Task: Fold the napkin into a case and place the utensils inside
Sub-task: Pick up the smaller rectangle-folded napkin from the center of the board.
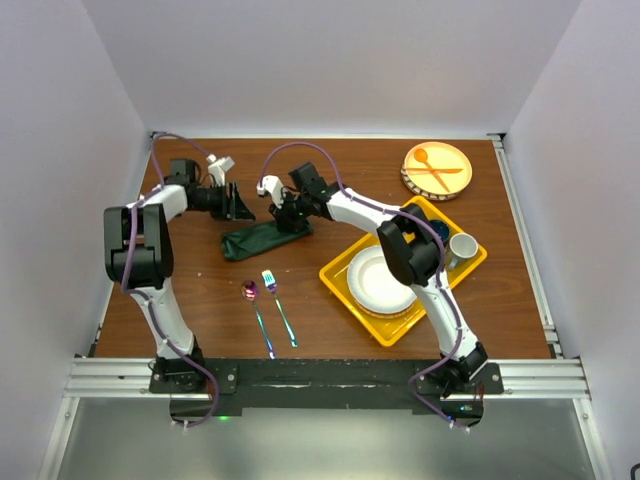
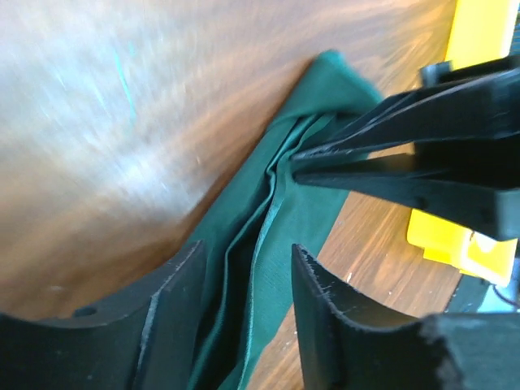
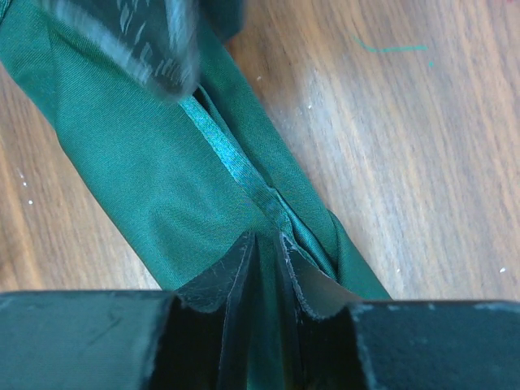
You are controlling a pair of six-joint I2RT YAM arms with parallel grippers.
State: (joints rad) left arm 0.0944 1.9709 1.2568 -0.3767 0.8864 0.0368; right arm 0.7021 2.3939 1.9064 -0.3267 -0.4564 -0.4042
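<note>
The napkin (image 1: pixel 258 241) is a dark green cloth bunched into a narrow strip on the wooden table, left of centre. My left gripper (image 1: pixel 240 206) hangs over its far left part. In the left wrist view this gripper (image 2: pixel 245 252) is open, the jaws straddling the cloth (image 2: pixel 268 236) without pinching it. My right gripper (image 1: pixel 291 220) is at the strip's right end, and its jaws (image 3: pixel 266 240) are slightly open on the napkin (image 3: pixel 146 162). The utensils, an iridescent spoon (image 1: pixel 250 292) and fork (image 1: pixel 270 281), lie side by side in front of the napkin, untouched.
A yellow tray (image 1: pixel 340 275) at the right holds a white plate (image 1: pixel 380 280) and a mug (image 1: pixel 462 247). At the back right a round plate (image 1: pixel 437 170) carries an orange spoon and fork. White walls close in the table on three sides.
</note>
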